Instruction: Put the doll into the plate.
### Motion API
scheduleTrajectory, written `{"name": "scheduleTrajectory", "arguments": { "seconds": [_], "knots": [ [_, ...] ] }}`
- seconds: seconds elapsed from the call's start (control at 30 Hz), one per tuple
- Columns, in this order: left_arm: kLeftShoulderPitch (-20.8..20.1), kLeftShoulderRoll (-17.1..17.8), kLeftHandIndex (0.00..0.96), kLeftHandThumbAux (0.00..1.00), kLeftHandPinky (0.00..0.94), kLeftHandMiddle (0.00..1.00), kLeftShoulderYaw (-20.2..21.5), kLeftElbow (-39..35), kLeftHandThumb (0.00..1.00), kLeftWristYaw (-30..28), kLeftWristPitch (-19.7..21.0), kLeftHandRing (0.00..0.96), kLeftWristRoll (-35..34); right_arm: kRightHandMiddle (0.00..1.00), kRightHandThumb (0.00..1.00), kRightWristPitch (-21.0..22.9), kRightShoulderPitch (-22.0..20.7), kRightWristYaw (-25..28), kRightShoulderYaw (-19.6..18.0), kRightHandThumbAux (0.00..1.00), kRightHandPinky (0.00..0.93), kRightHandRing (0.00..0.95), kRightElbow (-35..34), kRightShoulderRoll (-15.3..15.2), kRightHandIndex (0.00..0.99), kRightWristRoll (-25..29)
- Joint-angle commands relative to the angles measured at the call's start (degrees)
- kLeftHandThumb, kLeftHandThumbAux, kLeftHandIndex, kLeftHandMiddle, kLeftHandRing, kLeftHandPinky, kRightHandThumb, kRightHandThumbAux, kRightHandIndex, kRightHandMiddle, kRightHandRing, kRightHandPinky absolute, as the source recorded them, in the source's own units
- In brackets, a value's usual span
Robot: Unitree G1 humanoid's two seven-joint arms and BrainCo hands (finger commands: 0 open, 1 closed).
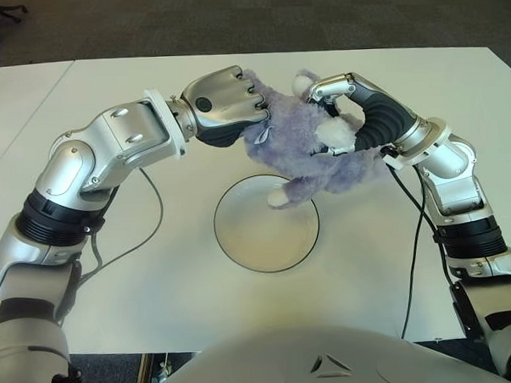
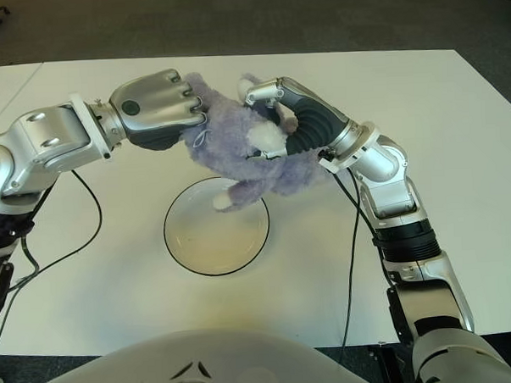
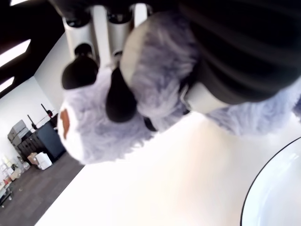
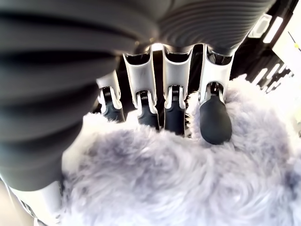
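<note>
We look down from the robot's head at a white table [image 1: 117,316]. At about 10 o'clock from the plate, our left hand [image 1: 224,104] has its fingers curled over one end of a purple plush doll [image 1: 300,147]; the left wrist view shows dark fingertips [image 3: 120,96] pressed into the fur. The doll hangs in the air between our 2 hands, tilted, with a pale foot over the plate's far rim at 12 o'clock. Below it sits a round white plate [image 1: 241,243] with a dark rim, flat on the table in front of us. At about 2 o'clock from the plate, our right hand [image 1: 354,111] grips the doll's other end, and the right wrist view shows 4 fingers [image 4: 215,120] sunk into the fluffy fur. A black cable [image 1: 411,261] trails along the right arm.
</note>
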Motion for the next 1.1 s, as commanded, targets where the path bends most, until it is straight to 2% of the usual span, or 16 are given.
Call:
{"name": "scheduleTrajectory", "arguments": {
  "seconds": [0.03, 0.3, 0.53, 0.63, 0.87, 0.97, 1.07, 1.1],
  "knots": [
    [0.4, -0.2, 0.437, 0.659, 0.802, 0.492, 0.3, -0.4, 0.848, -1.0, -0.8, 0.751, -0.1, 0.825, 0.565, 2.1, 0.5, 1.4, 0.9, 0.699, 0.833, 0.831, -3.8, 1.1, 0.721, 1.1],
    [1.1, -0.5, 0.436, 0.660, 0.813, 0.492, 0.2, -0.2, 0.847, -2.7, -0.5, 0.753, -1.5, 0.817, 0.537, 5.6, -0.2, 3.2, 2.5, 0.706, 0.833, 0.825, -7.2, 1.1, 0.709, -1.2],
    [2.6, 0.0, 0.436, 0.660, 0.758, 0.492, 0.1, -0.2, 0.847, -2.4, -1.1, 0.743, -0.1, 0.819, 0.504, 7.8, -1.0, 4.5, 4.6, 0.719, 0.809, 0.817, -8.7, 1.7, 0.706, -2.8],
    [4.8, 1.4, 0.436, 0.660, 0.749, 0.492, 0.9, -1.3, 0.848, -3.0, -1.3, 0.735, -0.5, 0.804, 0.487, 8.7, -1.5, 5.9, 5.7, 0.725, 0.756, 0.799, -9.2, 1.5, 0.682, -3.0],
    [10.2, 5.4, 0.436, 0.660, 0.750, 0.491, 4.0, -4.5, 0.849, -4.3, -1.8, 0.726, -1.5, 0.776, 0.469, 10.3, -2.6, 7.5, 7.4, 0.739, 0.746, 0.774, -9.7, 2.1, 0.643, -4.1],
    [10.7, 6.5, 0.436, 0.660, 0.755, 0.491, 4.2, -5.2, 0.849, -6.5, -1.3, 0.722, -2.2, 0.768, 0.465, 10.3, -3.2, 6.9, 8.4, 0.744, 0.739, 0.766, -9.4, 3.3, 0.633, -5.5],
    [11.3, 7.1, 0.436, 0.660, 0.761, 0.491, 4.1, -5.8, 0.849, -9.6, -0.5, 0.719, -4.5, 0.774, 0.460, 10.5, -3.5, 6.3, 9.8, 0.750, 0.785, 0.771, -9.0, 4.8, 0.632, -7.4],
    [13.3, 7.4, 0.436, 0.660, 0.762, 0.491, 4.3, -6.9, 0.849, -11.2, 0.9, 0.719, -5.2, 0.774, 0.460, 10.9, -3.5, 6.1, 10.2, 0.751, 0.787, 0.772, -8.9, 5.5, 0.631, -7.7]
  ]
}}
